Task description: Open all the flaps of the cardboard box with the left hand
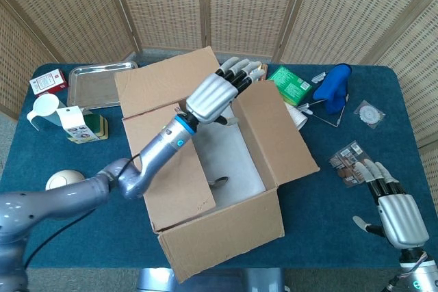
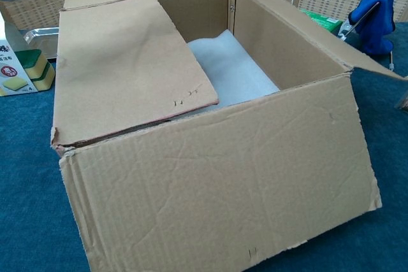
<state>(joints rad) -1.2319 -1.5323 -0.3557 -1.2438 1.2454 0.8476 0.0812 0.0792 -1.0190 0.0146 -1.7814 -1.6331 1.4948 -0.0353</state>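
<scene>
From the head view, my left hand (image 1: 213, 94) hangs over the cardboard box (image 1: 226, 227), fingers stretched out and apart, holding nothing. The box sits in the middle of the blue table (image 1: 321, 203). Its right flap (image 1: 277, 131) is folded outward, the far flap (image 1: 168, 80) stands back, and the left flap (image 1: 174, 169) lies over the opening. White padding (image 1: 236, 158) shows inside. My right hand (image 1: 395, 210) hovers above the table's near right corner, fingers extended and empty (only partly in frame).

From the chest view, the box fills the picture; the left flap (image 2: 127, 68) lies flat over half the opening, the padding (image 2: 233, 71) beside it. Neither hand shows here.
</scene>
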